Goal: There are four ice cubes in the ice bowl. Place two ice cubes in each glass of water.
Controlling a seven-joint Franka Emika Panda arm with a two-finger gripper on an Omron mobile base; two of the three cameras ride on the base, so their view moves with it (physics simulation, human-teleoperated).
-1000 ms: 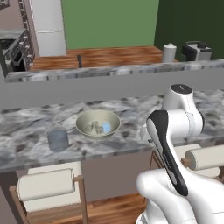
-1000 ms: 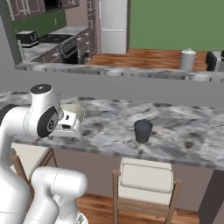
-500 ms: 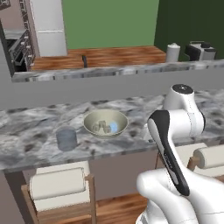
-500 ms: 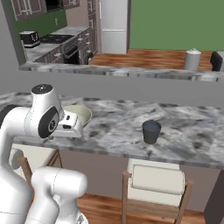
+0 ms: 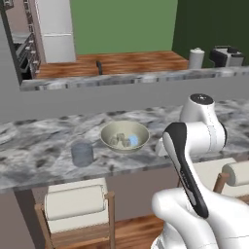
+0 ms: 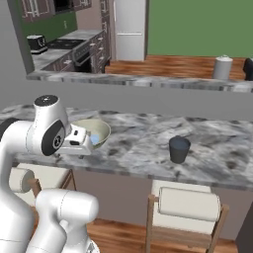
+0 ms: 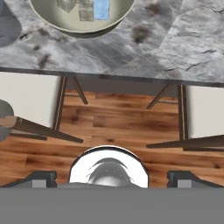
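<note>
The beige ice bowl [image 5: 125, 137] sits on the marble counter and holds several ice cubes [image 5: 120, 140], one of them light blue [image 5: 132, 141]. One glass of water [image 5: 81, 153] stands to the left of the bowl, and a second glass of water [image 6: 179, 149] stands well to its right. In the hand view the bowl [image 7: 81, 24] and its ice cubes [image 7: 85, 8] lie at the top, with a glass [image 7: 6, 26] at the left edge. My gripper [image 7: 112, 178] hangs open over the floor in front of the counter, short of the bowl, with nothing in it. Its hand [image 6: 75, 142] covers part of the bowl [image 6: 100, 131].
Cushioned wooden stools [image 5: 75, 204] [image 6: 188, 203] stand under the counter's front edge [image 7: 131, 78]. A raised grey ledge [image 5: 121, 85] runs behind the counter. On it are a white canister [image 5: 196, 58] and a dark appliance [image 5: 226, 56].
The whole picture has shifted, so the base has driven sideways along the counter. The bowl and glasses sit further right in both base views. The gripper has stayed open.
</note>
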